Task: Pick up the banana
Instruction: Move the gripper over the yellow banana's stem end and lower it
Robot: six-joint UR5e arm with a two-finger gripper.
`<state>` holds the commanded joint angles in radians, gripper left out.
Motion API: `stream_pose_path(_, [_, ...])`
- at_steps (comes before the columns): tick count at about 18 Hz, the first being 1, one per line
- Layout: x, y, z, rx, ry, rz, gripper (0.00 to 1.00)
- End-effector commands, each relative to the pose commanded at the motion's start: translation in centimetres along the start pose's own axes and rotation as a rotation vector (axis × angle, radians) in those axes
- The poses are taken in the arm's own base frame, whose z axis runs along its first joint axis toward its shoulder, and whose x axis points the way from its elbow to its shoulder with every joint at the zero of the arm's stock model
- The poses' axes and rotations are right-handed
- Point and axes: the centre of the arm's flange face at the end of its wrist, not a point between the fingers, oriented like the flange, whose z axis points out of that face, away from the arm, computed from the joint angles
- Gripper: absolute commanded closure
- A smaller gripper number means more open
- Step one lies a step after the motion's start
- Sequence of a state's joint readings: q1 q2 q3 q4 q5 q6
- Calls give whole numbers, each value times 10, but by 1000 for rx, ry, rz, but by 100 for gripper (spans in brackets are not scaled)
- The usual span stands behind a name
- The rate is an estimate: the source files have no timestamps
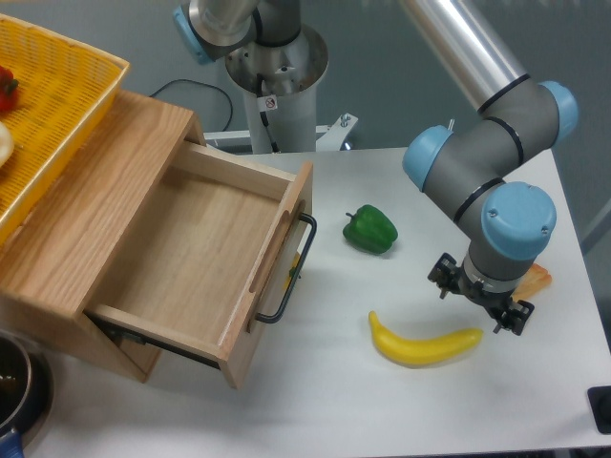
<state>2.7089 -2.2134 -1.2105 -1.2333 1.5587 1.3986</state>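
One arm: a UR5e with grey links and light blue joint caps reaches in from the upper right and bends down over the right part of the white table.
Gripper: pointed down at the table, seen from above and behind the wrist; only dark parts of it show beneath the blue wrist cap.
Gripper opening: fully open, with the dark fingers spread apart; nothing is seen to be held.
Banana: bright yellow and curved, lying flat on the table in front of the arm, ends turned slightly upward in the picture.
Banana relative to gripper: its right tip lies just beside and below the dark gripper parts; they do not touch, since the gripper is well above it. The rest of the fruit stretches to the left, uncovered.
Green pepper: on the table above and to the left of the banana, well apart from it.
Orange piece: small and flat, partly hidden behind the wrist at the right.
Wooden drawer unit: on the left of the table.
Drawer: pulled out, with a dark wire handle on its front.
Yellow basket: resting on top of the drawer unit at the upper left.
Dark pot: at the lower left edge, only partly in view.
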Motion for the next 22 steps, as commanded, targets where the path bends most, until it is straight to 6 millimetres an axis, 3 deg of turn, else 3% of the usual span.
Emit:
stream_pose_path(8, [-9, 9, 0, -2, -34, 99, 0])
stream_pose_path(10, [-9, 17, 6, -2, -56, 154, 0])
stream_pose_path(14, [-5, 14, 15, 0, -51, 217, 0])
stream_pose_path(17, [10, 13, 39, 2, -3, 272, 0])
stream_pose_path(19, [19, -1, 52, -1, 11, 299, 0])
stream_pose_path(22, [22, -6, 65, -3, 29, 301, 0])
